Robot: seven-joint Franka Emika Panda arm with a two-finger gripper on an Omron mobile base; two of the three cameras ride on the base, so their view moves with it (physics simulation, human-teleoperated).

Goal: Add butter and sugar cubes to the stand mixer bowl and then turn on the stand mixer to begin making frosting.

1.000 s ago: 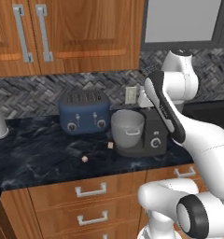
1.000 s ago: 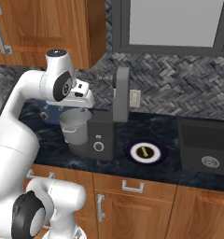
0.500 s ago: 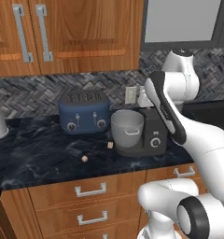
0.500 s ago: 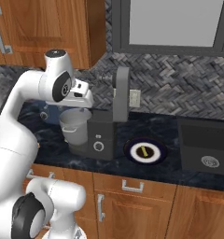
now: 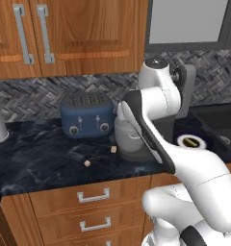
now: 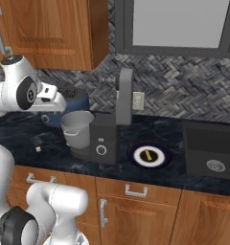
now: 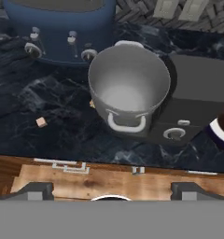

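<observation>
The bowl looks like brushed pale metal, smooth and softly matt inside. The mixer is dark grey and matt, plastic-like, with a silver-rimmed knob. The toaster has a smooth navy satin shell. The worktop is glossy dark veined stone. The cabinets are warm polished wood with metal handles. The sugar cubes look dull and tan.

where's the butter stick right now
The small yellowish-brown butter stick lies on a round dark-rimmed plate on the black counter, just right of the dark grey stand mixer and left of the sink.
</observation>
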